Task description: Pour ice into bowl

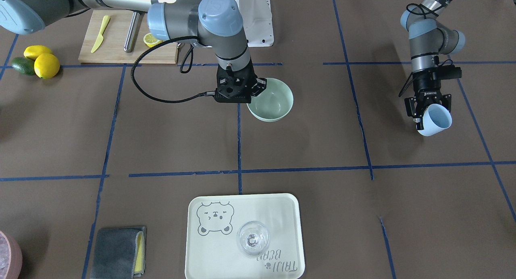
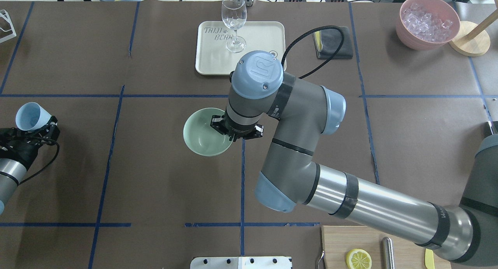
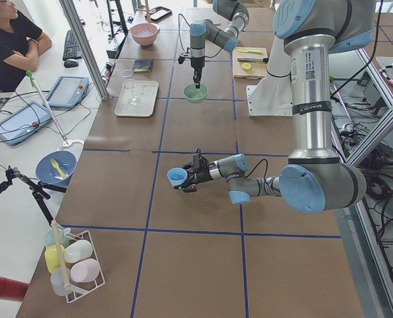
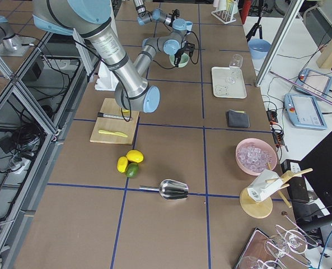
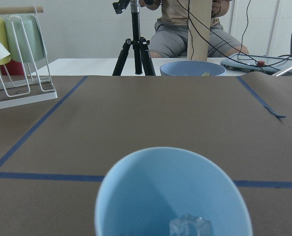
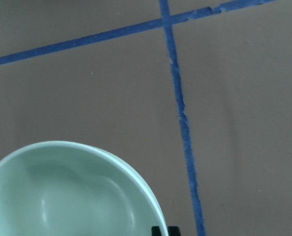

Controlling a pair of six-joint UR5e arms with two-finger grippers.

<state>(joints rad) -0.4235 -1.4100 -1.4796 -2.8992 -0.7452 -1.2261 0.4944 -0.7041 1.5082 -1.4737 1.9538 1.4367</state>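
The pale mint-green bowl [image 1: 276, 103] is held in the air above the table's middle and looks empty; it also shows in the overhead view [image 2: 200, 135] and the right wrist view [image 6: 72, 191]. My right gripper [image 1: 242, 94] points straight down and is shut on the bowl's rim on the robot's right side. My left gripper [image 1: 429, 110] is shut on a light blue cup [image 1: 436, 121], held tilted above the table far to the robot's left of the bowl. In the left wrist view, the ice [image 5: 190, 227] shows as one clear cube at the bottom of the cup [image 5: 173, 191].
A cream tray [image 2: 212, 57] with a clear wine glass [image 2: 234, 24] stands beyond the bowl. A grey cloth [image 2: 334, 43] and a pink tub of whitish lumps [image 2: 427, 22] lie far right. A cutting board [image 1: 121, 43], lemons [image 1: 44, 61] and a metal scoop [image 4: 174, 189] sit on the robot's right.
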